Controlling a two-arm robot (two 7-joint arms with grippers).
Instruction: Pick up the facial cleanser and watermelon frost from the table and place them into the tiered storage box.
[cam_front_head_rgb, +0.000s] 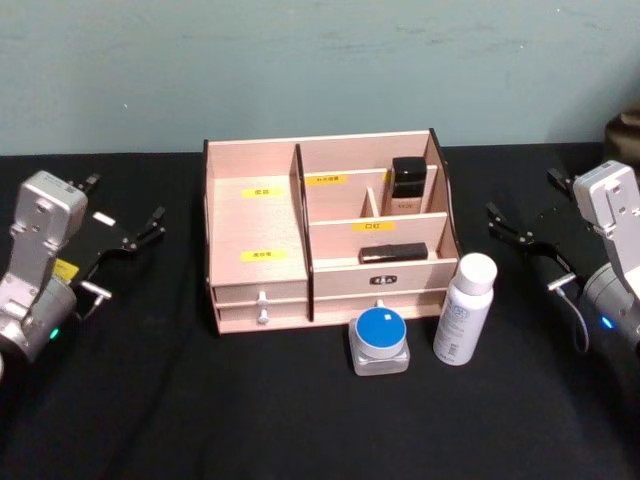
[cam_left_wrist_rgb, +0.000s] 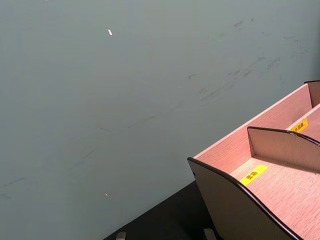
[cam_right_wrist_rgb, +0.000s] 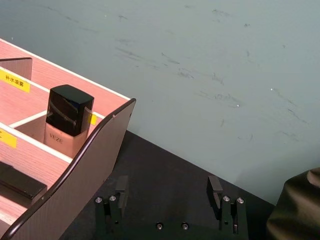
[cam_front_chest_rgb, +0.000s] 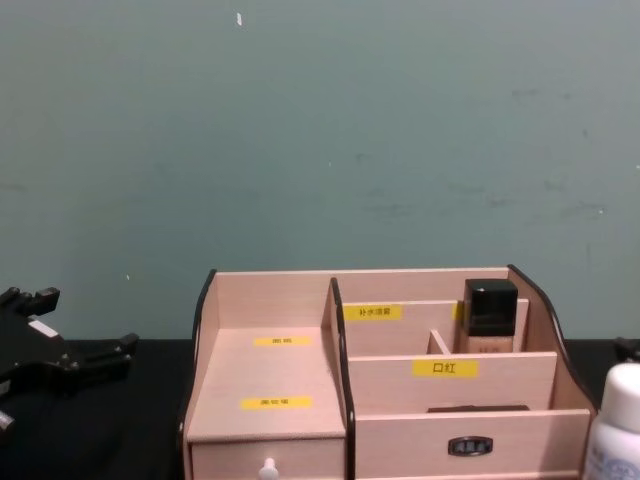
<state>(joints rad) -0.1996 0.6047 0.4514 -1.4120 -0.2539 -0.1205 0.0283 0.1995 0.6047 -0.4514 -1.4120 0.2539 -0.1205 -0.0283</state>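
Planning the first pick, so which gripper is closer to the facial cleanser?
Right. The right gripper is just behind and to the right of the facial cleanser; the left gripper is across the tiered storage box, off its left side.

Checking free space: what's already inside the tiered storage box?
A black-capped beige bottle stands back right; a flat black item lies in front of it. Inside the drawers is hidden.

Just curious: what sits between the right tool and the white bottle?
Nothing: in the head view, bare black table separates the right tool from the facial cleanser.
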